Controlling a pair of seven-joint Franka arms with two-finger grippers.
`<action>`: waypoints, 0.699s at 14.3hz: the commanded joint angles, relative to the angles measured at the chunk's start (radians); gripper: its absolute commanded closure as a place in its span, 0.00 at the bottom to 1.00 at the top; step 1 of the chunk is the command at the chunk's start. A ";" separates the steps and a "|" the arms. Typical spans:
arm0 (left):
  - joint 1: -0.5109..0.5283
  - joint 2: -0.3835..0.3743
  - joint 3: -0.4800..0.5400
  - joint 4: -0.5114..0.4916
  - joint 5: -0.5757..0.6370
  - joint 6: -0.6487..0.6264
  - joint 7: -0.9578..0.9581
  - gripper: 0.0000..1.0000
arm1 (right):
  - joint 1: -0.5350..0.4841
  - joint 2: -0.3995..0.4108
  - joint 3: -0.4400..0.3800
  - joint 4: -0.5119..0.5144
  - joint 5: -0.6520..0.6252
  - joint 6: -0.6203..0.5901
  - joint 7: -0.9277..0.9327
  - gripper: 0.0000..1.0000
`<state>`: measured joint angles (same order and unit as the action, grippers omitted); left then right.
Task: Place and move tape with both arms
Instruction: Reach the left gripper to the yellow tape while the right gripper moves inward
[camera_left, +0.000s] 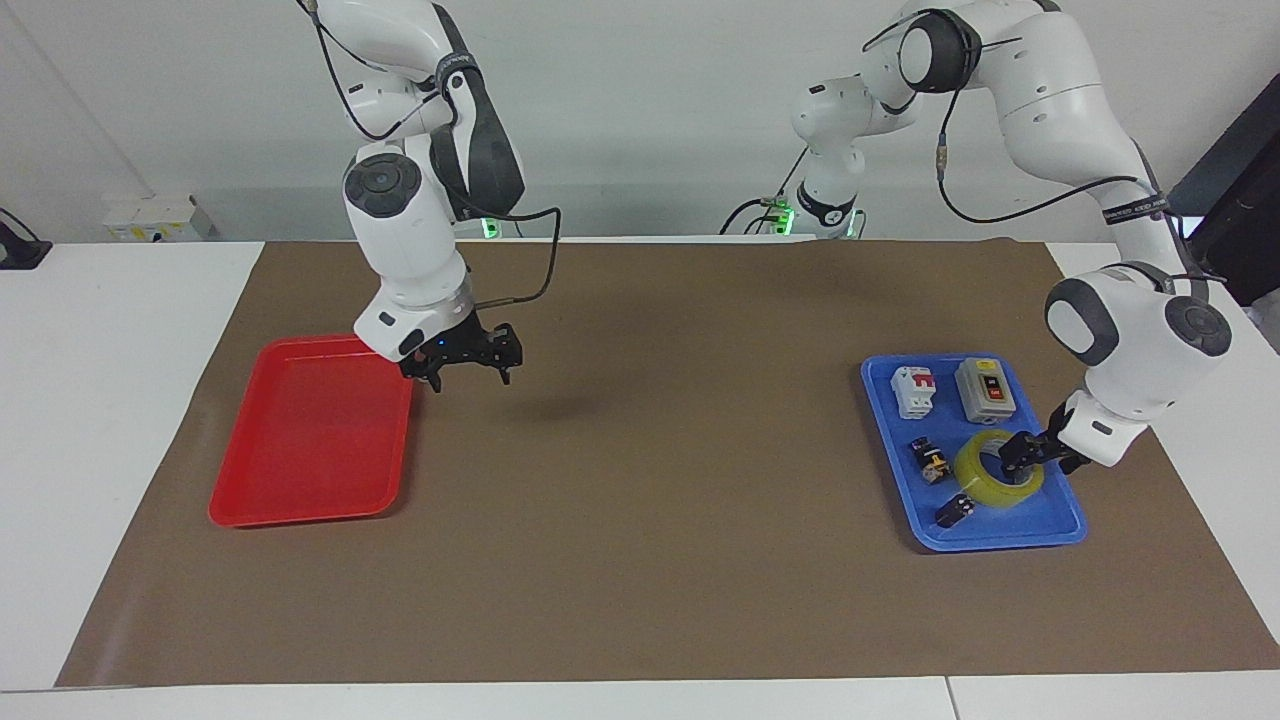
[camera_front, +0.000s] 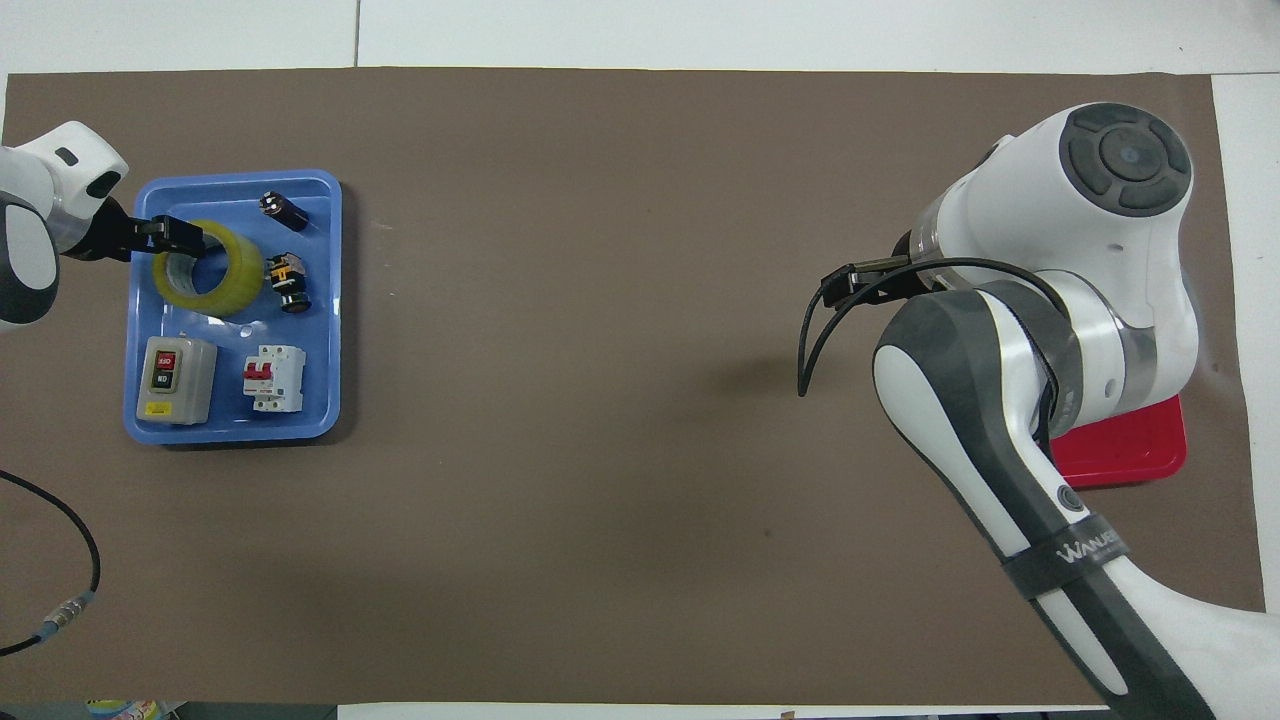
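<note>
- Ring-shaped roll of translucent yellow packing tape (camera_left: 998, 470): lies flat, hole upward, in the blue plastic tray (camera_left: 1060, 525) at the left arm's end of the brown desk mat (camera_left: 640, 560), by the tray's long edge toward the mat's end and toward the tray's corner farther from the robots
- Left gripper (camera_left: 1022, 458): black 2-finger pincer, low at the roll's wall on the tray-edge side; fingers spread, apparently 1 inside the hole and 1 outside, not yet pinching
- Governing relation: the roll's axis is vertical, so its wall stands upright between the fingers; the left arm is far nearer, and judged ready to close
- Right gripper (camera_left: 467, 359): spread, empty, over bare mat just beside the red plastic tray (camera_left: 300, 480); this arm waits
- Other tray contents: grey switch box (camera_left: 984, 389), white circuit breaker (camera_left: 914, 389), 2 small black parts, all apart from the pincer
</note>
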<state>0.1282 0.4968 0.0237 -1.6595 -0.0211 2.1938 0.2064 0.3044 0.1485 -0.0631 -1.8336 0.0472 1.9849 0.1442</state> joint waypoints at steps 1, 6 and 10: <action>0.008 -0.015 -0.007 -0.049 -0.026 0.024 0.025 0.06 | -0.007 -0.049 0.003 -0.076 0.014 0.041 0.003 0.00; 0.005 -0.024 -0.010 -0.086 -0.026 0.063 0.010 0.70 | -0.007 -0.052 0.002 -0.076 0.014 0.040 0.003 0.00; 0.014 -0.035 -0.010 -0.082 -0.026 0.046 0.010 1.00 | -0.007 -0.052 0.002 -0.076 0.014 0.038 0.003 0.00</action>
<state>0.1296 0.4946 0.0197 -1.7098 -0.0222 2.2255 0.2059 0.3043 0.1242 -0.0634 -1.8756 0.0473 2.0033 0.1442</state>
